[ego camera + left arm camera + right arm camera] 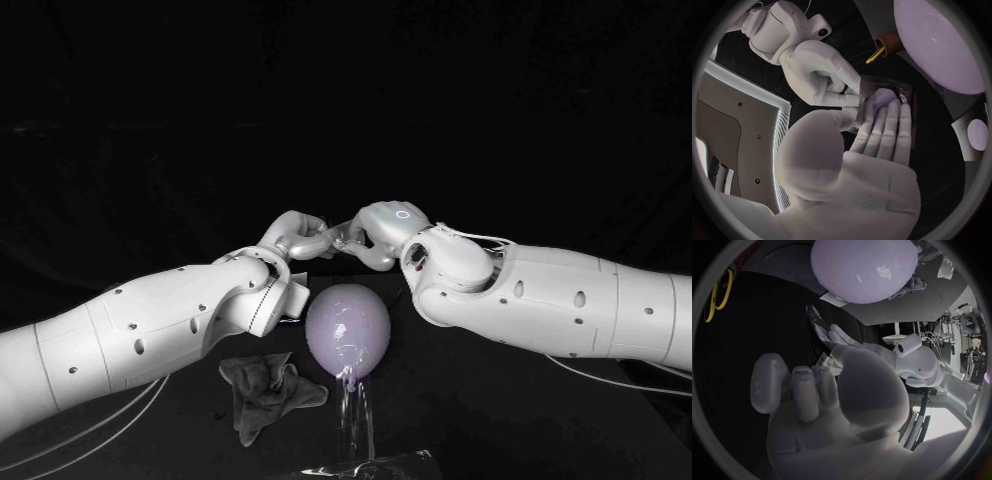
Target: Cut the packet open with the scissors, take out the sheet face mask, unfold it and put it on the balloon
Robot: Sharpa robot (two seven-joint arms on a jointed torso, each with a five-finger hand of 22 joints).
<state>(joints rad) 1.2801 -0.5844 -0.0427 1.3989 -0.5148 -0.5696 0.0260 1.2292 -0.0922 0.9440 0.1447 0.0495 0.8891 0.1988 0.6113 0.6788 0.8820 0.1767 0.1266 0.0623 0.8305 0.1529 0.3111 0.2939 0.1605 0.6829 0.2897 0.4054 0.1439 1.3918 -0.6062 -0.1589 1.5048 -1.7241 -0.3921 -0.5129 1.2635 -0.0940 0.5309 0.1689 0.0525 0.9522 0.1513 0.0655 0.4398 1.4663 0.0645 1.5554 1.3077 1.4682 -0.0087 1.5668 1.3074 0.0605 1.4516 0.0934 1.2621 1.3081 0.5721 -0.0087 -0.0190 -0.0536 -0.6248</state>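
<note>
Left robot hand (867, 165) and right robot hand (823, 75) both grasp the packet (893, 91) on the far side of the bare balloon (348, 330); mask removal, unfolding and placement judged outstanding.

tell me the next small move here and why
Likely the right hand should pull gently away to draw the mask out while the left hand steadies the packet: both hands hold it, and the scissors stand aside, unheld.
</note>
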